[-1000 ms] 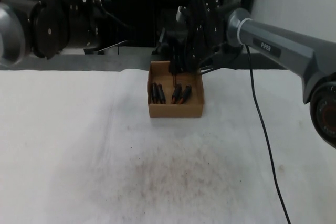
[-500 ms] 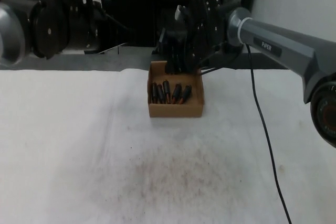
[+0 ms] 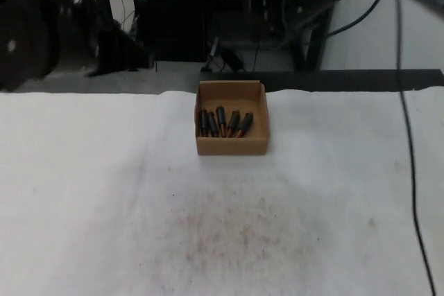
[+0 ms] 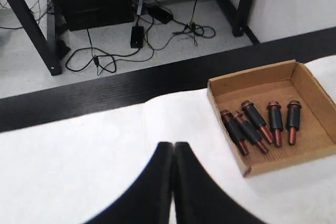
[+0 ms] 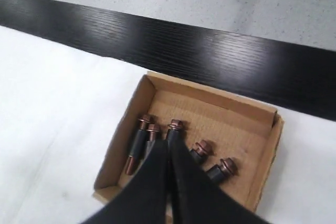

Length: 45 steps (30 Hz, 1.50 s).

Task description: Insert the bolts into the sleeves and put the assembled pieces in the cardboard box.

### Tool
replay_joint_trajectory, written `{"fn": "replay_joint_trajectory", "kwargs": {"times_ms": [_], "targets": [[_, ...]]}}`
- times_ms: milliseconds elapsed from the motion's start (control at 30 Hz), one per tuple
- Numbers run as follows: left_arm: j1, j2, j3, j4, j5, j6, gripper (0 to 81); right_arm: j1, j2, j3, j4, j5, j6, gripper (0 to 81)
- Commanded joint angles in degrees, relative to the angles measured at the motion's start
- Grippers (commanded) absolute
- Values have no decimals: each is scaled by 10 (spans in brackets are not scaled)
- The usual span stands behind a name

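The cardboard box [image 3: 231, 147] stands at the far middle of the white bench, with several dark sleeves with copper bolts [image 3: 225, 123] lying side by side inside. In the left wrist view the box [image 4: 252, 85] and its assembled pieces [image 4: 257, 121] lie off to one side of my left gripper [image 4: 173, 148], which is shut and empty, high over the cloth. My right gripper [image 5: 168, 146] hangs shut and empty above the box [image 5: 231, 116], its tips over the assembled pieces [image 5: 137, 142].
A black cable [image 3: 408, 143] runs down the right side of the white cloth [image 3: 208, 227]. A black bench edge strip [image 3: 347, 77] lies behind the box, then floor with cables and table legs. A faint brown stain marks the cloth's middle.
One more assembled piece dropped into the box. The arm that hung over the box has since pulled up and away to the top right; the dark arm at the left has drawn back too.
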<state>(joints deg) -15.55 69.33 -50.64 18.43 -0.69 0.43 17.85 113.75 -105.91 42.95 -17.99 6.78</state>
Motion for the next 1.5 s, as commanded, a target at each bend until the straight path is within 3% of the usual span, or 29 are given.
{"fn": "replay_joint_trajectory", "kwargs": {"times_ms": [0, 267, 467, 667, 900, 1467], "targets": [[1, -22, 19, 2, -10, -13, 2, 0, -90, 68, -12, -3, -30, 8], [1, -264, 233, -20, -10, -90, 2, -21, -366, 432, -164, 38, -27, 8], [1, -442, 336, -55, -10, -95, 2, -38, -591, 712, -293, 41, 51, 8], [1, -550, 390, -54, -10, -95, 2, -38, -759, 875, -433, 42, 47, 8], [1, -570, 430, -53, -10, -95, 2, -38, -818, 949, -441, 44, 26, 8], [1, -570, 438, -53, -10, -97, 2, -38, -818, 972, -445, 44, 26, 8]]}}
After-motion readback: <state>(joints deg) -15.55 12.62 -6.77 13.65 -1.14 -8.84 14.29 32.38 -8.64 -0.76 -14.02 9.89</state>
